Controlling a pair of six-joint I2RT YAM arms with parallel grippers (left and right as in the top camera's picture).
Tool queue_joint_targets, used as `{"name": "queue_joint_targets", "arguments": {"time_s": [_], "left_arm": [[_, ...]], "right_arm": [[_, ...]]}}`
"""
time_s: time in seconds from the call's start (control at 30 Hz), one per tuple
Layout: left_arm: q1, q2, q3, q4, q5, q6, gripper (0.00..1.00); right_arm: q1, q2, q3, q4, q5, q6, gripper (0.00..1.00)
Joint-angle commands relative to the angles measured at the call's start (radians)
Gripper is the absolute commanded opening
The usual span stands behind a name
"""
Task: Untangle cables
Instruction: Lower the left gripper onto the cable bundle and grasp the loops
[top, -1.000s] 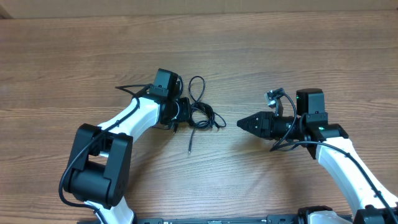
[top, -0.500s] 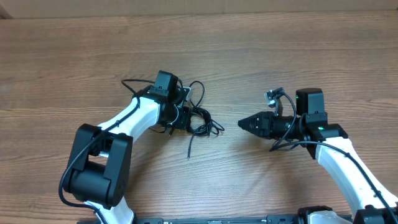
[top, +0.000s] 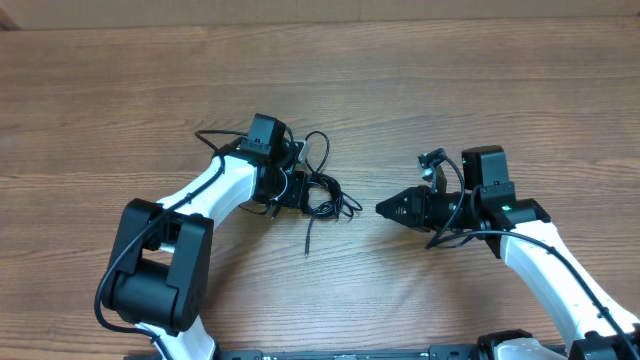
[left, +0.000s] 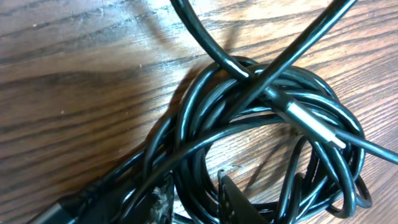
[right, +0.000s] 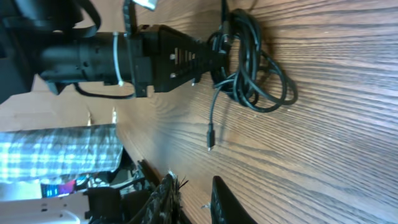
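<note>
cables sit knotted mid-bench, the left gripper part open at their left side; the right gripper, slightly open nearby, must next open wider and take a loop.

Left end effector grip buried under cables, wrist view cropping loops

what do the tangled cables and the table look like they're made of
The cables: glossy black rubber or plastic jacket, judging by the sheen; one plug end looks like bare silver metal. The table: brown wood grain, possibly laminate, matte.
</note>
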Motion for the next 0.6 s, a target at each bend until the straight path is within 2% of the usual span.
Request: {"name": "queue_joint_targets", "arguments": {"time_s": [0.0,0.2,0.27,0.43,0.57], "left_arm": [[0.001,0.012,0.055,-0.031,0.019,-0.066,0.27],[-0.003,0.003,0.197,-0.185,0.019,-0.152,0.50],[-0.004,0.003,0.206,-0.206,0.019,-0.183,0.54],[-0.013,0.003,0.203,-0.256,-0.039,-0.307,0.56],[-0.034,0.004,0.189,-0.261,-0.117,-0.423,0.48]], "right_arm": [[0.025,0.000,0.027,0.006,0.076,0.037,0.17],[0.058,0.000,0.027,0.006,0.121,0.037,0.17],[0.066,0.000,0.027,0.006,0.140,0.037,0.17],[0.081,0.000,0.027,0.006,0.190,0.037,0.17],[0.082,0.000,0.027,0.008,0.192,0.037,0.17]]}}
